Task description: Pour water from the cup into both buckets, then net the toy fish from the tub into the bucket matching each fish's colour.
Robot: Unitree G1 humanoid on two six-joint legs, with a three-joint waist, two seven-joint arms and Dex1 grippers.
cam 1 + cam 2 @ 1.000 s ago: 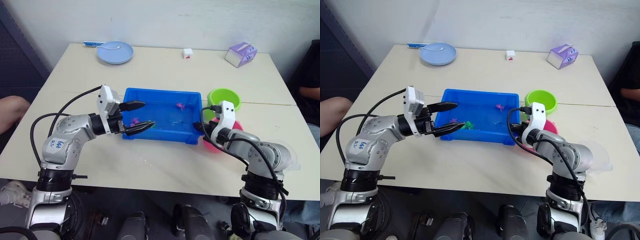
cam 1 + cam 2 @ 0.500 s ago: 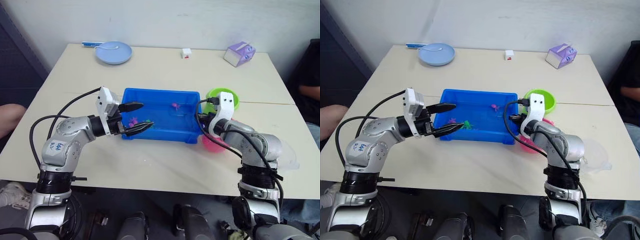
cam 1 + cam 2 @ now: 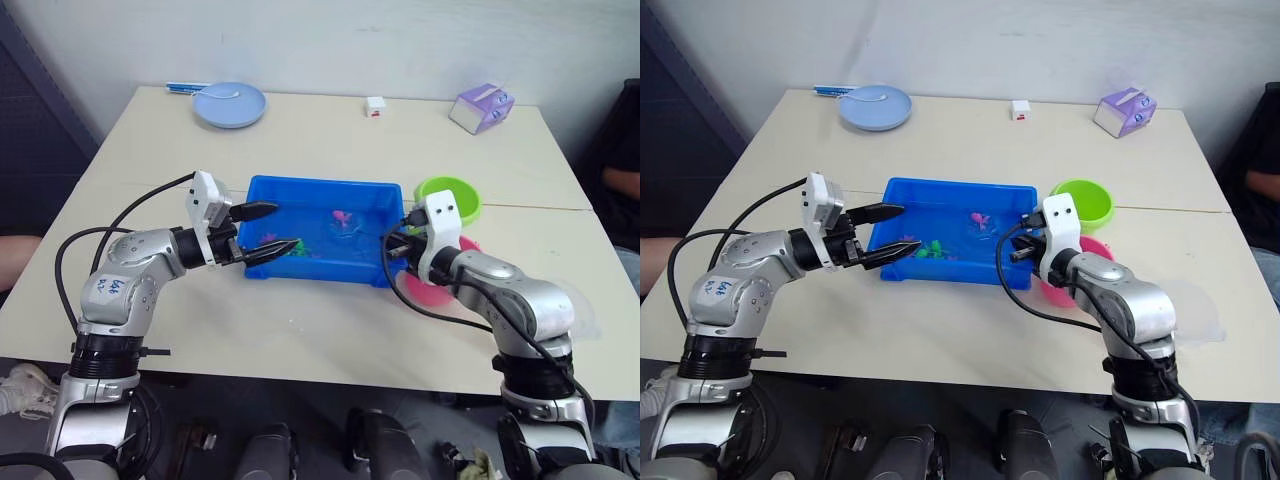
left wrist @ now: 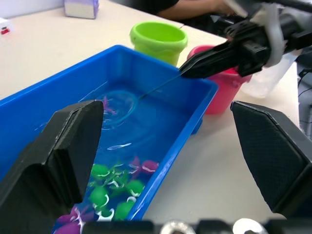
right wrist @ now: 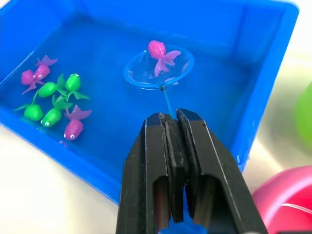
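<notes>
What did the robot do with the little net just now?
The right end effector, shut on the net handle, swung in over the tub, and a pink fish now sits in the hoop. The left end effector stayed open at the tub's other end.

Head stereo pair: high, facing forward and down over the whole table [image 3: 300, 330]. Left wrist camera: low, close, facing along the tub [image 4: 161, 131] toward the buckets. Right wrist camera: close above the tub's water. All share the tub.
</notes>
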